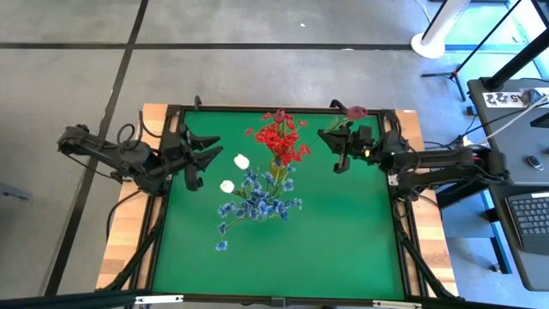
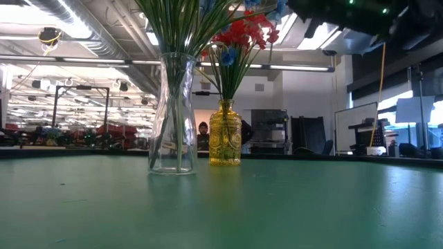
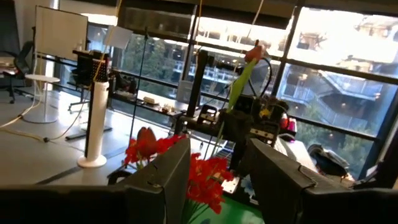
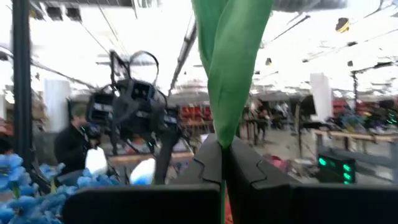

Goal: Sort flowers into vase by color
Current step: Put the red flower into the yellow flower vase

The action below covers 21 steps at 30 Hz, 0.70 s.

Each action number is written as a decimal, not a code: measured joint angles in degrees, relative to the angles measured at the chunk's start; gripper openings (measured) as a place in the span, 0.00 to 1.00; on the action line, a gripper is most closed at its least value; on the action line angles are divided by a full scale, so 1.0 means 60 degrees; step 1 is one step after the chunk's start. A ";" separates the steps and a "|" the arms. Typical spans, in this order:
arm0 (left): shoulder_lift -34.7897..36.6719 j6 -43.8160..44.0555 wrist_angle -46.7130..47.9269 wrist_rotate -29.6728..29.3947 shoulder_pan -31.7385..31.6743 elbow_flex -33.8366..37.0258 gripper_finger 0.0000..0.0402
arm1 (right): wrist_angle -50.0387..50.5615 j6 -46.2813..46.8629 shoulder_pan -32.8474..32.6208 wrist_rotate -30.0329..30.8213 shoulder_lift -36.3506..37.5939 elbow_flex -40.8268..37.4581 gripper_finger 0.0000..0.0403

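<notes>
Red flowers [image 1: 279, 142] stand with their stems in a yellow vase [image 2: 225, 133] at the table's far middle. Blue flowers [image 1: 257, 203] and two white buds [image 1: 242, 160] stand in a clear glass vase [image 2: 172, 114] nearer the front. My right gripper [image 1: 336, 137] hangs above the table's far right, shut on a pink bud flower [image 1: 356, 112] with a green leaf. Above the table's left side, level with the vases, my left gripper [image 1: 202, 160] is open and has nothing in it. It points at the red flowers [image 3: 205, 177]. My right gripper pinches the pink bud flower's broad green leaf and stem [image 4: 225, 134] between its two fingers [image 4: 249, 174]. The fingers come from the table's right side, about level. The flower rises slanting above them, bud [image 3: 254, 53] on top, clear of the table and both vases.
The green mat [image 1: 343, 232] has bare room at the front and right. A black frame [image 1: 399, 215] runs round the table. A white post base [image 1: 433, 43] and a desk with a keyboard [image 1: 527, 215] stand beyond the right side. A person [image 2: 202, 131] shows far behind the vases.
</notes>
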State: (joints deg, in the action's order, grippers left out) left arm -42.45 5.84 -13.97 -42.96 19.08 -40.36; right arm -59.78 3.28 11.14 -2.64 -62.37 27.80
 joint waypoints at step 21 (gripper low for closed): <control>-0.0056 0.0508 0.0065 -0.0004 -0.0197 0.0186 0.39 | -0.5070 0.1159 0.0600 -0.0944 -0.4622 0.0793 0.00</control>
State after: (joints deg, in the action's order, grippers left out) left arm -42.78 8.88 -13.58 -42.98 17.89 -39.24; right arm -90.20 10.23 14.74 -8.31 -90.10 32.55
